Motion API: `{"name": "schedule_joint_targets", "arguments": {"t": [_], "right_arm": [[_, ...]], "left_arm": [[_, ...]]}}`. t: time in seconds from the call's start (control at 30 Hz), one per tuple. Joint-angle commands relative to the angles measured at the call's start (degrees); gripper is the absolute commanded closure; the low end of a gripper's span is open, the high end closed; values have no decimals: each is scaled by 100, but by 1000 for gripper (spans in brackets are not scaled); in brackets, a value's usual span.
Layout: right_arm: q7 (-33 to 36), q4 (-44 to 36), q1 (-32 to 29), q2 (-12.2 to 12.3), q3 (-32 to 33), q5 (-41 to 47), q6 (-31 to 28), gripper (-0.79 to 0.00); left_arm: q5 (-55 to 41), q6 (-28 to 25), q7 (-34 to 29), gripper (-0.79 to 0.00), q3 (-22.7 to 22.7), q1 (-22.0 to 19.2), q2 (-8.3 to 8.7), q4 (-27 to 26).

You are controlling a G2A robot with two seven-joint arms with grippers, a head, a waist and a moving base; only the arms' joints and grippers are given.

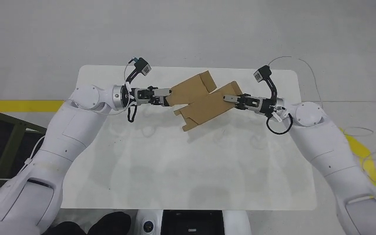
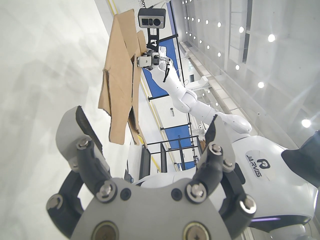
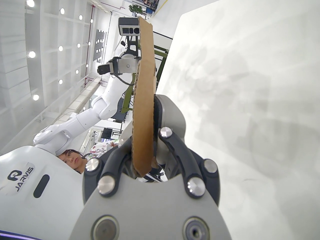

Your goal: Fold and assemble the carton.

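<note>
Both arms reach forward from the shoulders and bend inward at the elbows, so the forearms point at each other across the far half of the white counter (image 1: 194,170), wrists level and hands facing. The left hand (image 1: 167,95) lies flat and points towards the right arm. In its own wrist view the left hand (image 2: 147,114) has its fingers (image 2: 82,123) spread wide and grips nothing, with the brown carton (image 2: 117,76) just past the fingertips. The right hand (image 1: 230,98) points back the other way and is clamped on the carton's edge. Close up, a cardboard flap (image 3: 143,76) runs edge-on down between the closed fingers (image 3: 160,111) of that hand (image 3: 145,116). The carton (image 1: 202,100) is a flattened, partly folded sheet that hangs between the two hands, raised off the counter and tilted. One panel juts towards the far edge and another reaches nearer the robot. Its shadow falls on the counter (image 3: 237,76) beneath it.
</note>
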Motion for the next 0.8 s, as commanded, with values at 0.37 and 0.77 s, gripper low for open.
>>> {"name": "schedule_joint_targets", "arguments": {"t": [0.37,0.77], "right_arm": [[-456,10,-92,-38,218,-491,61,0],[-391,-204,-164,-92,338,-555,85,0]], "left_arm": [[-212,151,-200,-785,-204,56,-78,-118],[-320,181,-218,-785,-441,133,-127,-243]]}}
